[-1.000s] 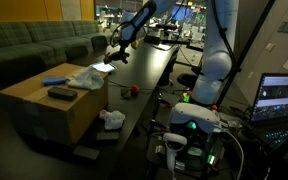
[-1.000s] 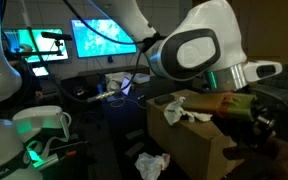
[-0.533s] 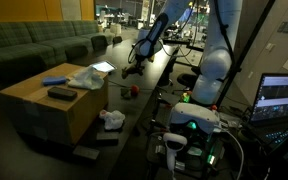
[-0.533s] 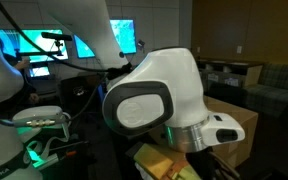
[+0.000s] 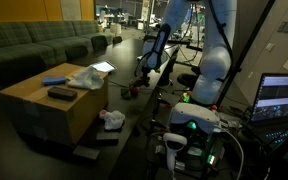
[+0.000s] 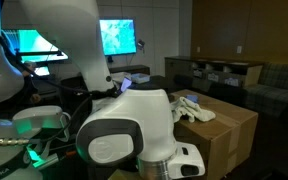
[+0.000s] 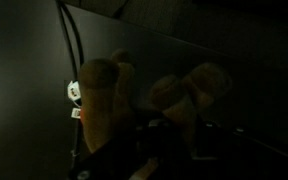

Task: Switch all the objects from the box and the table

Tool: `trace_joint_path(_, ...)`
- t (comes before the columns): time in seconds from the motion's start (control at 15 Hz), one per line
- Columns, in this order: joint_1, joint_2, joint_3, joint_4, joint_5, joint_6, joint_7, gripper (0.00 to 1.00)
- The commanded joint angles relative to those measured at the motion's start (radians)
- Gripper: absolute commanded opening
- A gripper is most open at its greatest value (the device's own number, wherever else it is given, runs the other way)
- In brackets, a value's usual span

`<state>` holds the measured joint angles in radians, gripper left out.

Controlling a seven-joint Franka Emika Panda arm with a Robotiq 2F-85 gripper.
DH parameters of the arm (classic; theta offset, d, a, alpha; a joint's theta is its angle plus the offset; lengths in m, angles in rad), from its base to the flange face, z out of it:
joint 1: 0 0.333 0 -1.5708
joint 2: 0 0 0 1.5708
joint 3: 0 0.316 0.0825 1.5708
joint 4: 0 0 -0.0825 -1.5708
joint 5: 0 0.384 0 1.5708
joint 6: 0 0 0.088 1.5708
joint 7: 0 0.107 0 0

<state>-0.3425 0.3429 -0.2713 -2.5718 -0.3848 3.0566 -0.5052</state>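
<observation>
The tan cardboard box stands on the long black table. On the box lie a blue flat item, a dark block and a white rag. Another white rag and a small red ball lie on the table. My gripper hangs well above the table beside the red ball. In the dim wrist view the gripper is shut on a tan lumpy thing. The other exterior view shows the box and its rag behind the arm.
A green sofa runs behind the box. The robot's base and a laptop stand at the right. A dark flat piece lies at the box's foot. The arm's big white link blocks much of an exterior view.
The arm has swung right across the table and down, from over the table beyond the box to beside the red ball. The jaws stayed shut.
</observation>
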Motion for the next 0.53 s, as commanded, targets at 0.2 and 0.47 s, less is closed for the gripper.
trace_joint_path(0.2, 0.05, 0.058, 0.034, -0.062, -0.009, 0.092, 0.015, 0.09)
trace_joint_path(0.47, 0.068, 0.102, 0.085, -0.067, 0.01, 0.129, 0.039, 0.09)
